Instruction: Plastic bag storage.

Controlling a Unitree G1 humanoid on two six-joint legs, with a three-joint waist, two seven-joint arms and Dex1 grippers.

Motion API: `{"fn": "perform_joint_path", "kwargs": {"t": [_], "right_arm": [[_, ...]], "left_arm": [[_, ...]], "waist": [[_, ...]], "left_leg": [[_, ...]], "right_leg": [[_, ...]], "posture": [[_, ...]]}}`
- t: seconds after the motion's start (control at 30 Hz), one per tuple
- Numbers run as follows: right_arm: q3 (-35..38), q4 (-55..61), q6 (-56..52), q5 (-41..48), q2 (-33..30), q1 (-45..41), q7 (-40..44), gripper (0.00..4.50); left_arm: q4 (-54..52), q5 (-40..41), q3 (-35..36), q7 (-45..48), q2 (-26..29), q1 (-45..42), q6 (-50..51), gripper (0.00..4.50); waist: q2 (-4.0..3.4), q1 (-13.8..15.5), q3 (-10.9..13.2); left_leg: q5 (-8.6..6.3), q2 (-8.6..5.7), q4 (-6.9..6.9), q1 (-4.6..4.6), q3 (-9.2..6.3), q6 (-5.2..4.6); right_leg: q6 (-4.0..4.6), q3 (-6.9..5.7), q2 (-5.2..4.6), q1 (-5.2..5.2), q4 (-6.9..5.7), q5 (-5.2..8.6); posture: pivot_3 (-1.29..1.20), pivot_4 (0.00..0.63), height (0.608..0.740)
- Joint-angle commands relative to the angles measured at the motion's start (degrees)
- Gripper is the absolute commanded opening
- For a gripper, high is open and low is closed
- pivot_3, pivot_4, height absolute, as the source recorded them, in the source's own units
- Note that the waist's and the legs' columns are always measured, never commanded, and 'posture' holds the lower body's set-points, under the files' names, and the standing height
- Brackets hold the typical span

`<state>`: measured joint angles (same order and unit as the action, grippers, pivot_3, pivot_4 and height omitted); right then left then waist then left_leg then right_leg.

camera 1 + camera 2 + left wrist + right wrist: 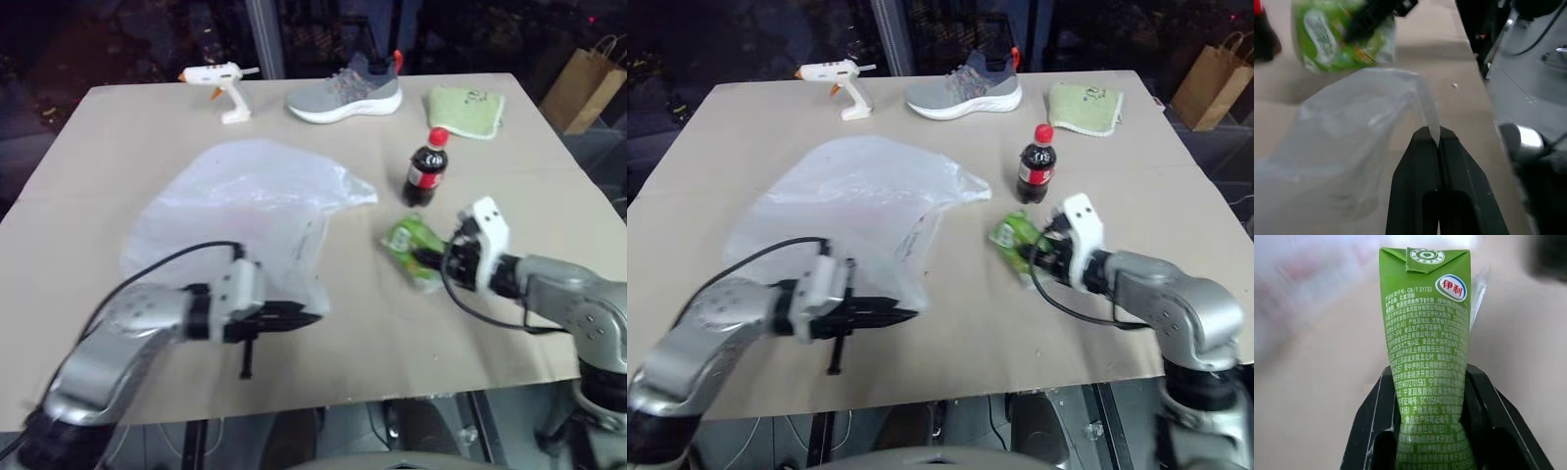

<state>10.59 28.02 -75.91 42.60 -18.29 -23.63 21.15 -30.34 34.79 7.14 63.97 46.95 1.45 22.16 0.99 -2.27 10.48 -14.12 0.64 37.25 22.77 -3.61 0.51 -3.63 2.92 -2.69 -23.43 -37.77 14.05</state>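
The large crinkly translucent white plastic bag (245, 211) lies spread across the middle of the beige bench (118, 137), its near corner drawn out toward the front edge. The left claw (299, 318) is clenched on that corner; in the left wrist view a thin strip of the film (1431, 117) is pinched between the two black fingers (1418, 181).

Just to the right of the bag, the right claw (1036, 257) grasps a small green drink carton (416, 250) with white printed text, squeezing its waist between the fingers (1376, 411). The carton sits close to the bag's right edge, between the two claws.

Directly behind the carton stands a dark cola bottle with a red cap and red label (426, 168), upright and near the bag's right-hand tip. Along the far edge of the bench sit a white glue gun with an orange trigger (220, 83), a grey knit sneaker with a white sole (345, 90) and a folded pale green cloth (464, 108), all well apart from the bag. A brown paper bag with handles (583, 83) stands on the floor past the bench's far right corner.
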Motion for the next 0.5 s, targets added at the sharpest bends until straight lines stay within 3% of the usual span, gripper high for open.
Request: {"fn": "perform_joint_path", "kwargs": {"t": [0.03,0.17,0.37,0.5], "right_arm": [[5.17,-4.16,-7.30,5.63,7.78,-5.61,-4.02,1.22],[8.40,-17.34,-16.41,8.57,14.10,-13.95,-6.02,1.22],[11.29,-33.36,-16.59,13.02,18.35,-21.99,-10.73,1.22],[10.68,-40.25,-16.59,14.63,19.85,-25.04,-12.62,1.22]], "left_arm": [[-1.97,0.74,5.80,-9.93,-5.01,-0.20,-0.98,0.00],[-6.26,-0.40,8.95,-18.46,-11.27,5.35,-2.11,0.00],[-11.03,-13.88,6.36,-26.46,-18.29,16.31,-11.90,0.00],[-12.55,-16.17,5.51,-29.01,-21.65,21.62,-15.37,0.00]], "waist": [[-0.01,0.50,0.01],[0.01,0.11,-0.01],[-0.02,-0.15,0.00],[-0.01,-0.13,-0.01]], "left_leg": [[0.01,-0.03,0.03,0.04,-0.04,0.00],[0.01,-0.13,0.14,0.04,0.13,0.00],[0.01,-0.09,-0.08,0.05,0.13,0.01],[0.01,-0.10,-0.08,0.06,0.20,0.00]], "right_leg": [[-0.01,-0.03,-0.01,-0.02,-0.05,-0.01],[-0.02,0.12,-0.11,0.00,-0.06,-0.03],[0.04,0.11,-0.07,-0.15,-0.09,-0.02],[0.04,0.16,-0.08,-0.16,-0.08,-0.02]], "posture": [[0.00,0.150,0.740],[0.00,0.150,0.740],[0.00,0.150,0.740],[0.00,0.150,0.740]]}}
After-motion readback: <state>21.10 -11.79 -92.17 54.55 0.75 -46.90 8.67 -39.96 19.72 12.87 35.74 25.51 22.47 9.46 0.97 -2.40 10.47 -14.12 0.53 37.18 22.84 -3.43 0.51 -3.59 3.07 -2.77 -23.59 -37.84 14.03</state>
